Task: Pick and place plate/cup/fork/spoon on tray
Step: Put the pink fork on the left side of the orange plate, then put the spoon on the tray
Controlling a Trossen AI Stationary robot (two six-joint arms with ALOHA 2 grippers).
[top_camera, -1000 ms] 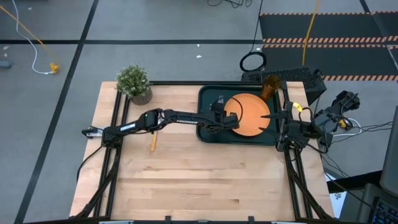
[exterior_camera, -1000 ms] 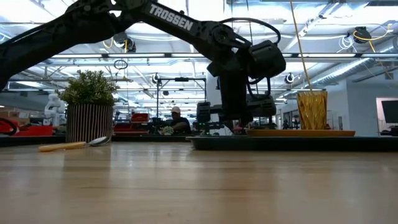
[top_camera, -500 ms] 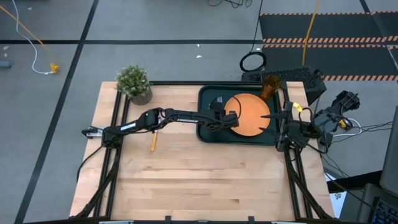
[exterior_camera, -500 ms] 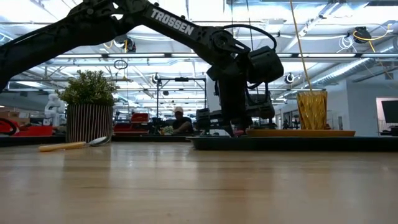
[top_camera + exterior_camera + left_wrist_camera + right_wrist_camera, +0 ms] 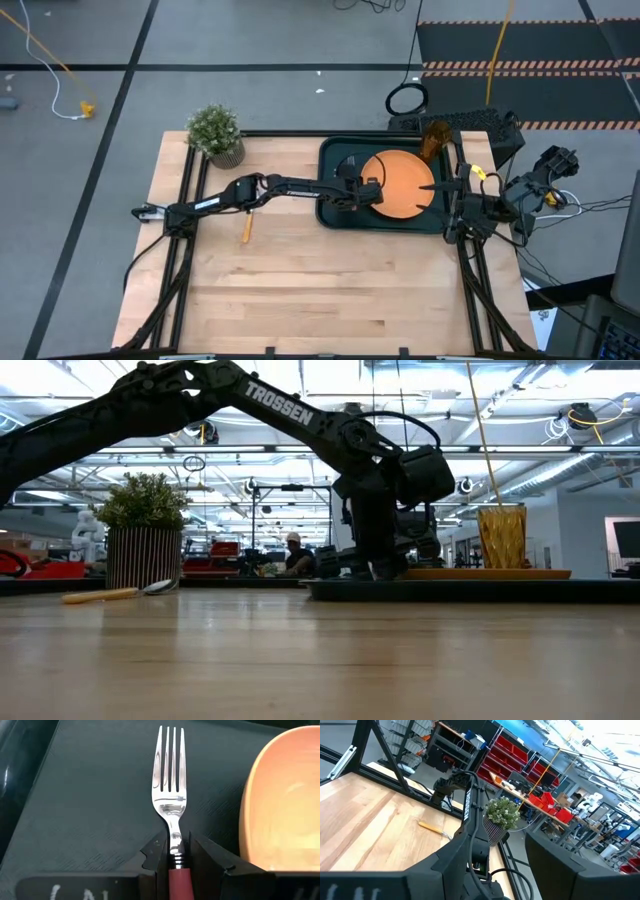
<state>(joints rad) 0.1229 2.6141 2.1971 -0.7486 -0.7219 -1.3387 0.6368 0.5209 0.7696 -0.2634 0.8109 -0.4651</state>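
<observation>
The dark green tray [image 5: 335, 215] lies at the table's far right. On it rests the orange plate [image 5: 402, 184], and the amber cup [image 5: 434, 139] stands at its far right corner. My left gripper [image 5: 370, 192] is low over the tray floor, just left of the plate [image 5: 280, 795], and is part open around the fork [image 5: 170, 795]. The fork's silver tines point away from the gripper over the tray floor [image 5: 90, 800]. The orange-handled spoon [image 5: 246, 228] lies on the bare wood at the left. My right gripper [image 5: 432, 187] waits open at the tray's right edge. My left gripper has the fork between its two fingers [image 5: 156, 856] where the red handle meets the metal neck [image 5: 173, 866]. The fingers lie along the fork, slanting down from the table's left. The fork points straight ahead. I cannot tell whether its tines touch the tray floor.
A potted green plant [image 5: 216, 134] stands at the table's far left corner. Bare wood lies in front of the tray and along the near edge. In the low view a person [image 5: 296, 556] shows far behind the table.
My left gripper has gone down a little toward the tray floor and slightly toward the plate, and has opened slightly around the fork.
</observation>
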